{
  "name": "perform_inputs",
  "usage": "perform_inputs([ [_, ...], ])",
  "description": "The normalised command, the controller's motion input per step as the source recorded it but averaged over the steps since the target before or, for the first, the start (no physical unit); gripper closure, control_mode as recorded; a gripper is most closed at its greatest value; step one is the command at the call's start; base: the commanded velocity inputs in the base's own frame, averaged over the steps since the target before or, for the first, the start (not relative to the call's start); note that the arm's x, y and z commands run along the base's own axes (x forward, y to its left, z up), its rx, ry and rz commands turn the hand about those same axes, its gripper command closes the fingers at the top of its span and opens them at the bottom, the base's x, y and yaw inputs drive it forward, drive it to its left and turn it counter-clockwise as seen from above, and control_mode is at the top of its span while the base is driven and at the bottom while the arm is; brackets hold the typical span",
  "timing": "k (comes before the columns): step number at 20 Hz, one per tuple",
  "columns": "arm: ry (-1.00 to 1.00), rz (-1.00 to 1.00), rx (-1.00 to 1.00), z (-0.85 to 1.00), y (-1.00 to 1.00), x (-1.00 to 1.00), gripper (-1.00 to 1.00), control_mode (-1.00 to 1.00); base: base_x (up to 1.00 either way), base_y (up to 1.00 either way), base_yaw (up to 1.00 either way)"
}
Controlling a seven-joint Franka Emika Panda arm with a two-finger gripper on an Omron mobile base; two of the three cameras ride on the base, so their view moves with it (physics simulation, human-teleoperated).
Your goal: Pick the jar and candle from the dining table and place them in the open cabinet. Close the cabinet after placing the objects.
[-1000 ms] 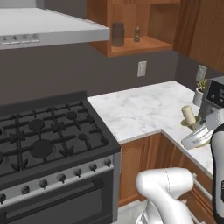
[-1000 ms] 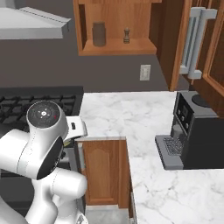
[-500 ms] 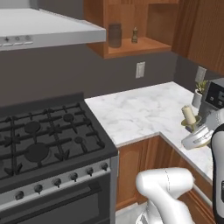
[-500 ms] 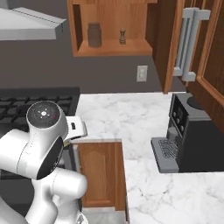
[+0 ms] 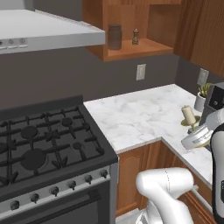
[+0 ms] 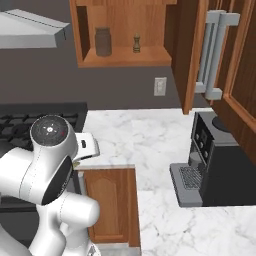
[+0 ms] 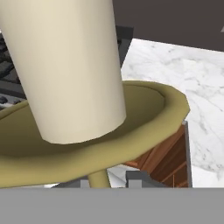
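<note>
While driving, drew nearer the cabinet (image 5: 131,17), jar (image 5: 114,36) already at its shelf's left edge. Kept the gripper (image 5: 193,131) clamped on the candle (image 5: 188,115), next for shelving.

The grey jar (image 5: 115,37) stands upright on the open wooden cabinet (image 5: 131,51) shelf. The cream candle (image 5: 188,115) on its brass holder stands upright above the counter edge, apparently held by its stem.
</note>
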Motion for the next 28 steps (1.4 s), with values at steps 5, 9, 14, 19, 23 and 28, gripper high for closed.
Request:
perform_inputs([
  [5, 0.0, 0.0, 0.0, 0.0, 0.0, 0.0, 1.0, 1.0, 0.29, -0.28, 0.0],
  [9, 0.0, 0.0, 0.0, 0.0, 0.0, 0.0, 1.0, 1.0, 0.3, -0.26, 0.0],
  [14, 0.0, 0.0, 0.0, 0.0, 0.0, 0.0, 1.0, 1.0, 0.35, -0.19, 0.0],
  [19, 0.0, 0.0, 0.0, 0.0, 0.0, 0.0, 1.0, 1.0, 0.45, -0.23, 0.0],
  [23, 0.0, 0.0, 0.0, 0.0, 0.0, 0.0, 1.0, 1.0, 0.47, -0.22, 0.0],
  [28, 0.0, 0.0, 0.0, 0.0, 0.0, 0.0, 1.0, 1.0, 0.42, -0.22, 0.0],
])
